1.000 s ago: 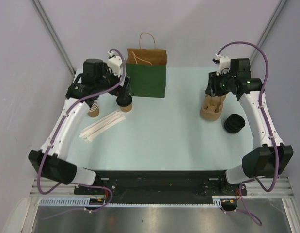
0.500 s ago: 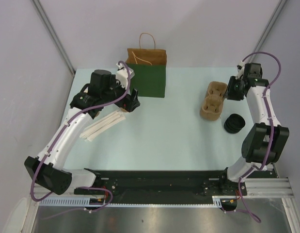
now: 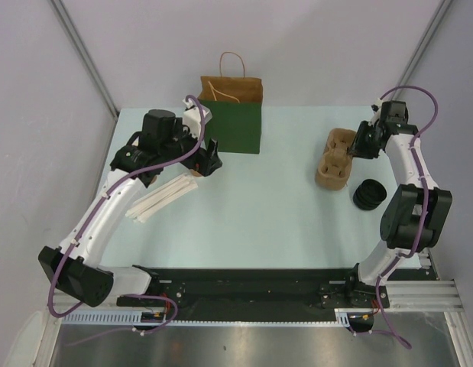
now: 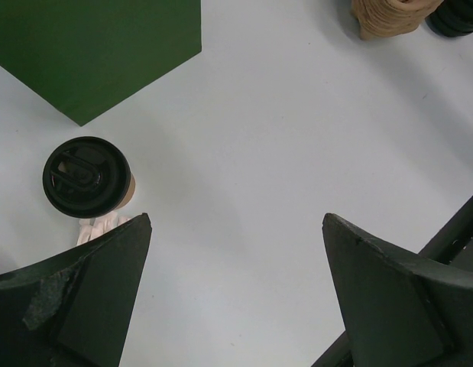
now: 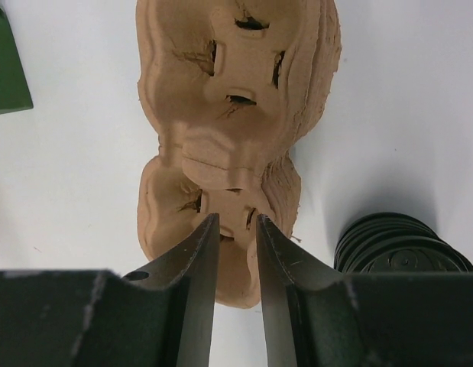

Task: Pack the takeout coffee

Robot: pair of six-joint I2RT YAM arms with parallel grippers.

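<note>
The bench (image 3: 259, 206) carries the green bag (image 3: 234, 126) at its far edge. The right gripper (image 5: 238, 222) sits over the pulp carriers (image 5: 236, 76), jaws nearly together; whether they are clamped on it, I cannot tell. The left gripper (image 4: 236, 222), jaws wide apart, hangs above the takeout coffee (image 4: 87, 176), which stands upright near the bag's corner.

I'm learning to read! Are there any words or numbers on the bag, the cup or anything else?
None can be read. The green bag is plain; the takeout coffee has raised lid marks too small to read; the cup carriers and black lids show no writing.
</note>
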